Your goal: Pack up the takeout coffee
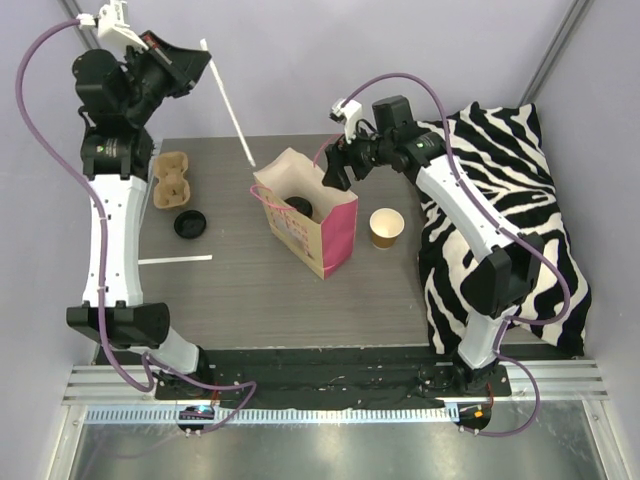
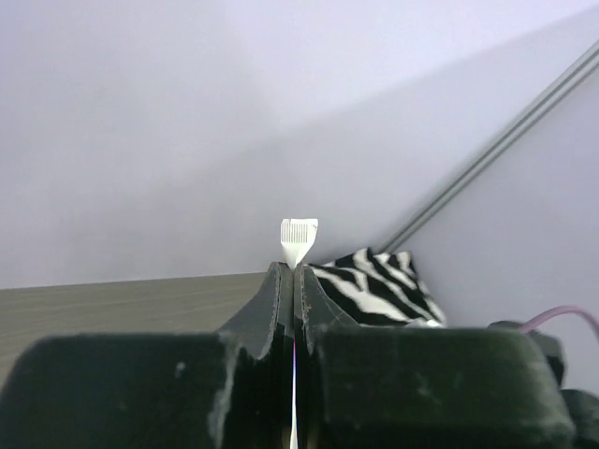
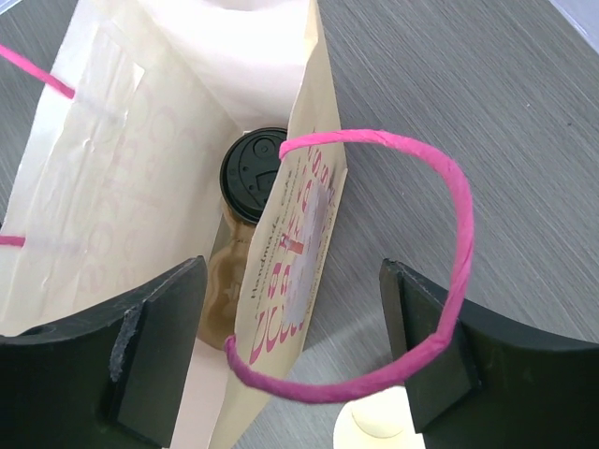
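A paper bag (image 1: 303, 222) with a pink side stands open in the middle of the table. Inside it stands a coffee cup with a black lid (image 3: 251, 173). My right gripper (image 1: 335, 166) hovers open over the bag's right rim. In the right wrist view the bag wall and a pink handle (image 3: 449, 243) lie between its fingers (image 3: 159, 346), held by neither. A lidless paper cup (image 1: 387, 228) stands right of the bag. My left gripper (image 1: 195, 60) is raised at the far left, shut on a long white straw (image 1: 228, 105) whose crimped tip (image 2: 299, 238) pokes past the fingers.
A cardboard cup carrier (image 1: 170, 182) and a loose black lid (image 1: 190, 224) lie left of the bag. A second white straw (image 1: 175, 260) lies on the table nearer the front. A zebra-striped cloth (image 1: 510, 200) covers the right side.
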Tool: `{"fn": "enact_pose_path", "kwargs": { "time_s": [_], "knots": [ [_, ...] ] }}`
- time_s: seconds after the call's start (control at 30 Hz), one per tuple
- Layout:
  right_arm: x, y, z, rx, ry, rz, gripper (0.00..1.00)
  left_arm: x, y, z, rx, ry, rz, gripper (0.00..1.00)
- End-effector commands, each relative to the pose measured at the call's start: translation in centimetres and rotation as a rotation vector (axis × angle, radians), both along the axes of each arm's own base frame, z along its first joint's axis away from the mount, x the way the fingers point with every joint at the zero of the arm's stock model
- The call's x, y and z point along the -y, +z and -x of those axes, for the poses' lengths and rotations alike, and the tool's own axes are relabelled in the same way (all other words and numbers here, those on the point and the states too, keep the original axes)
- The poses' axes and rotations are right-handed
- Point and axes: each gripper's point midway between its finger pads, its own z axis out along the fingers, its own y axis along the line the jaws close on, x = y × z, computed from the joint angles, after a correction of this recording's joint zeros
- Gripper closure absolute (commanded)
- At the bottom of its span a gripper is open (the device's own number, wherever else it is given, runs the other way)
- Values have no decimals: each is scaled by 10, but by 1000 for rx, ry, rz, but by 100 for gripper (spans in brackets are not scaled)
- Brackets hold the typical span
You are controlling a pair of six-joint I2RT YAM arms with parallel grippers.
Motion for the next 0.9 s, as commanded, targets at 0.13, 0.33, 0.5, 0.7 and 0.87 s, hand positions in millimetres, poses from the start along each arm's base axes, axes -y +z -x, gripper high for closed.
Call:
{"fn": "enact_pose_path", "kwargs": {
  "time_s": [0.13,0.33,0.5,0.7,0.87],
  "knots": [
    [-6,20,-15,28,-38,-53,25,37,40,-12,144,65,267,100],
    [-2,18,-18,26,-62,-44,29,77,19,3,166,90,181,100],
    [-2,18,-19,22,-72,-50,30,105,-59,11,40,101,59,99],
    [-2,13,-19,3,-81,-50,30,117,-115,12,-57,113,4,97],
    [-2,7,-19,-19,-90,-51,36,122,-146,18,-118,96,-23,77]
  ]
}}
